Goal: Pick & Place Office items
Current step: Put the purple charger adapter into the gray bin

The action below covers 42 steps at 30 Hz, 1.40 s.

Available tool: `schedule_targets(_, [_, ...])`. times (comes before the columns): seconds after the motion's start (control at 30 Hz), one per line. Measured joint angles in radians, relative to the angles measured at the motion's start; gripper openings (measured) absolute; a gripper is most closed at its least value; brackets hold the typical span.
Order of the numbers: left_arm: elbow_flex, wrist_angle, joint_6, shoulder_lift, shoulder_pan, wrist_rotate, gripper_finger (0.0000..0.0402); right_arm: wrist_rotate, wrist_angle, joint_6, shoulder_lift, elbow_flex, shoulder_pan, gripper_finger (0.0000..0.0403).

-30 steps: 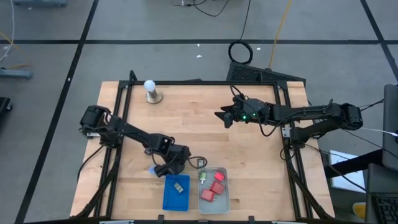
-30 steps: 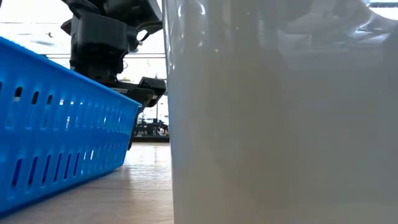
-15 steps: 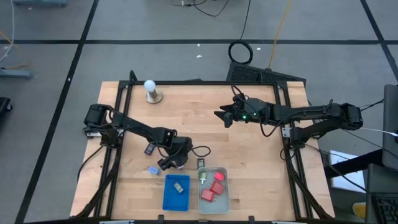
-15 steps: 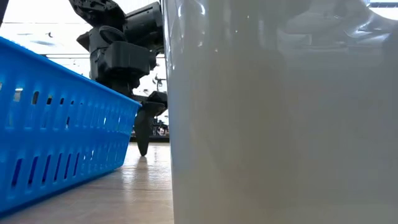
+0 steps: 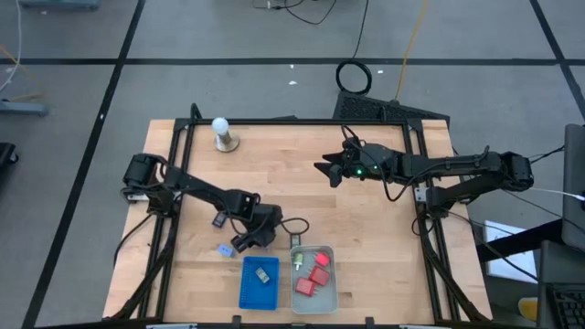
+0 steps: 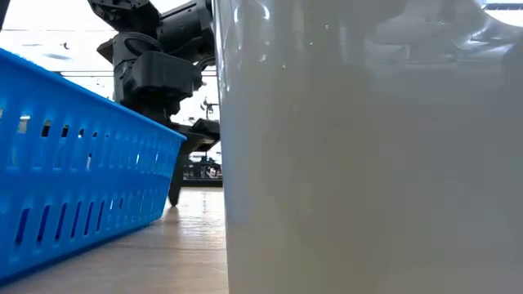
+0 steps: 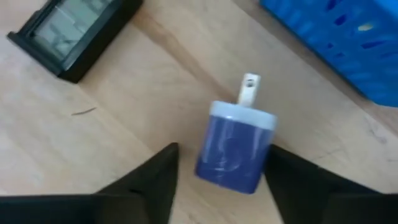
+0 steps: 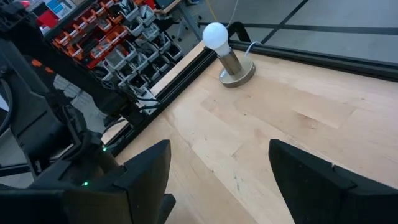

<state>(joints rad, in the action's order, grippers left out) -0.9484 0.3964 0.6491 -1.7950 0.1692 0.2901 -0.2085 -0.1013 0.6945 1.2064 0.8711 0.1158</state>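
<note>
Barely shifted since half a second earlier, left gripper (image 7: 217,180) straddled the dark blue plug (image 7: 235,146) with spread fingers, its prong pointing toward the blue tray (image 7: 348,43); right gripper (image 8: 217,180) waited, open.

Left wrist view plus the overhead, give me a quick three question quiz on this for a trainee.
1. True or false: the left gripper is shut on the blue plug.
2. How many red blocks lie in the grey tray? A one, B three, C five.
3. Which gripper hangs far from the grey tray?
Key: 1 false, it is open; 2 B; 3 the right gripper.
</note>
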Motion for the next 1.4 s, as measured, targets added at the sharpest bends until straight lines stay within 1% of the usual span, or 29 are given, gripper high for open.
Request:
schedule_targets(0.13, [-0.012,0.021,0.004,-0.001,0.025,-0.010,0.0148,0.000,0.000,0.000,0.000,0.000,0.000,0.0265])
schedule_targets(0.17, [-0.014,0.023,0.004,-0.001,0.030,-0.013,0.0136,0.000,0.000,0.000,0.000,0.000,0.000,0.0265])
schedule_targets(0.2, [-0.018,0.025,0.004,-0.001,0.034,-0.016,0.0133,0.000,0.000,0.000,0.000,0.000,0.000,0.0265])
schedule_targets(0.43, [-0.048,0.051,0.000,-0.005,0.047,-0.066,0.0134,0.000,0.000,0.000,0.000,0.000,0.000,0.0265])
schedule_targets(0.57, [-0.068,0.082,-0.025,-0.007,0.046,-0.096,0.0142,0.000,0.001,0.000,0.000,0.000,0.000,0.0265])
schedule_targets(0.7, [-0.070,0.086,-0.038,-0.007,0.041,-0.100,0.0135,0.000,0.001,0.000,0.000,0.000,0.000,0.0265])
schedule_targets(0.9, [-0.072,0.117,-0.038,-0.005,0.033,-0.109,0.0135,0.000,0.001,0.000,0.000,0.000,0.000,0.0265])
schedule_targets(1.0, [-0.072,0.152,-0.037,0.008,0.020,-0.151,0.0135,0.001,0.003,0.000,0.000,0.000,0.000,0.0265])
schedule_targets(1.1, [-0.071,0.180,-0.037,0.039,-0.001,-0.181,0.0135,0.001,0.018,0.000,0.000,0.000,0.000,0.0265])
schedule_targets(1.4, [-0.071,0.206,-0.063,0.205,-0.070,-0.175,0.0135,0.001,0.077,0.024,0.000,0.000,0.000,0.0265])
